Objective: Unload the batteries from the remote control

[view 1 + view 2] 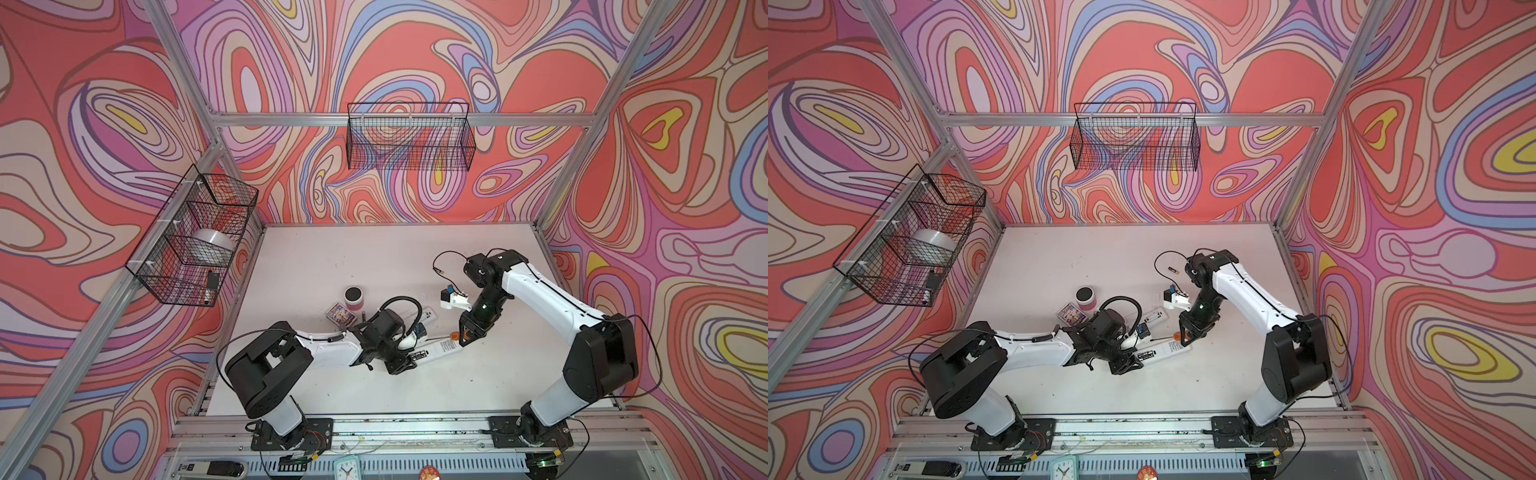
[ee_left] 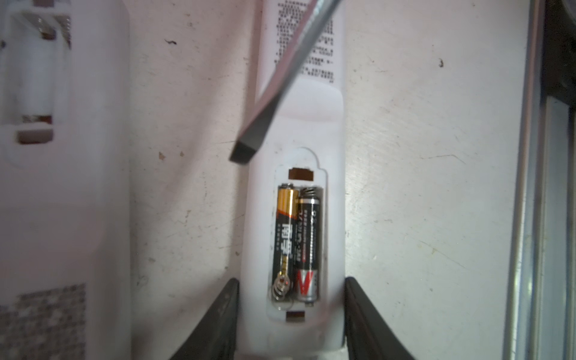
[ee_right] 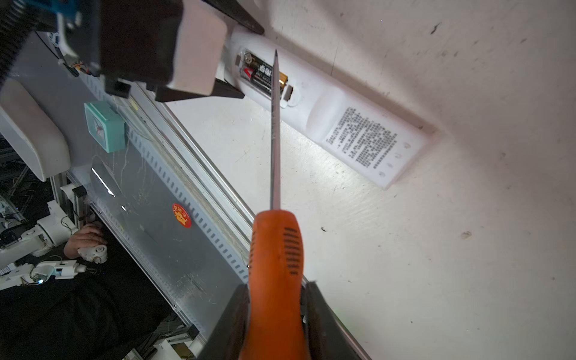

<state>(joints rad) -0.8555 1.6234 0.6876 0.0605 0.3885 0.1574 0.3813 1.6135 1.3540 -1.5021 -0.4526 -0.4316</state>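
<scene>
A white remote control point(image 2: 296, 124) lies back-up on the table with its battery bay uncovered. Two batteries point(image 2: 296, 240) sit side by side in the bay, both black, one with a gold-yellow end, and also show in the right wrist view point(image 3: 265, 74). My left gripper point(image 2: 292, 283) is shut on the remote's bay end, one finger on each side. My right gripper point(image 3: 276, 288) is shut on an orange-handled screwdriver point(image 3: 276, 249). The screwdriver's flat tip point(image 2: 241, 156) hangs beside the bay's far end; I cannot tell whether it touches. In both top views the grippers point(image 1: 409, 359) point(image 1: 465, 336) are at opposite ends of the remote point(image 1: 1167, 349).
A second white remote point(image 2: 46, 93) with an empty bay lies beside the held one. One loose battery point(image 1: 1173, 270) lies near the right arm's elbow. A pink can with a black top point(image 1: 354, 297) and a card pack point(image 1: 340, 315) stand behind the left arm. The table's metal front rail point(image 3: 199, 174) runs close by.
</scene>
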